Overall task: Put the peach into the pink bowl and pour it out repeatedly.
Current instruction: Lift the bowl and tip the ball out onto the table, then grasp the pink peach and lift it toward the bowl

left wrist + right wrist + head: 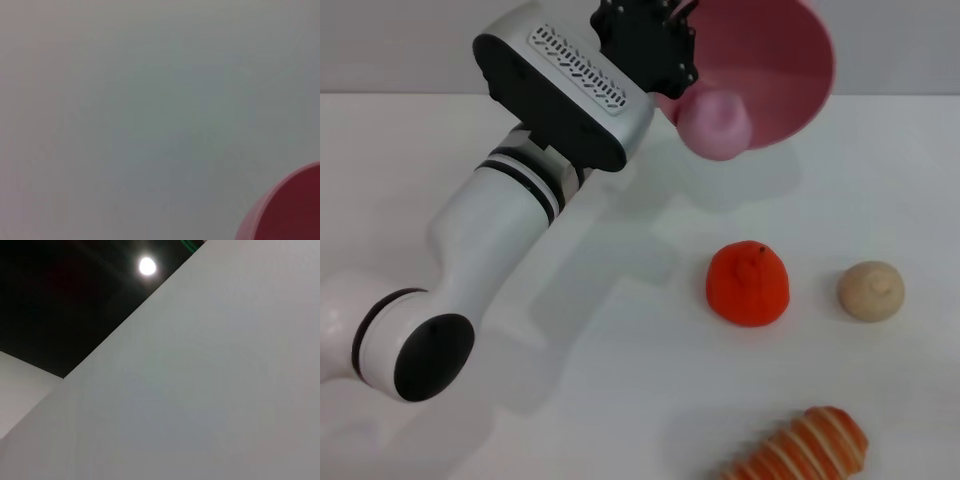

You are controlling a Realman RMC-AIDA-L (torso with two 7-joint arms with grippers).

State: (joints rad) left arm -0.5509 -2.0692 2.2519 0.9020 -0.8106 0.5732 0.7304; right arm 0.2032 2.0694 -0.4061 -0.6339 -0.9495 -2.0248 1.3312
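In the head view my left gripper (655, 45) is raised at the back of the table, shut on the rim of the pink bowl (780, 60). The bowl is lifted and tipped on its side, its opening facing forward and down. The pale-pink peach (715, 122) sits at the bowl's lowest lip, half over the edge, above the white table (620, 400). A piece of the bowl's rim (287, 210) shows in a corner of the left wrist view. My right arm is out of view; its wrist view shows only a wall and ceiling.
An orange-red fruit (748, 284) lies on the table in front of the bowl. A beige ball (870, 290) lies to its right. An orange-and-white striped item (800, 448) lies at the front edge. My left arm (500, 240) crosses the left half.
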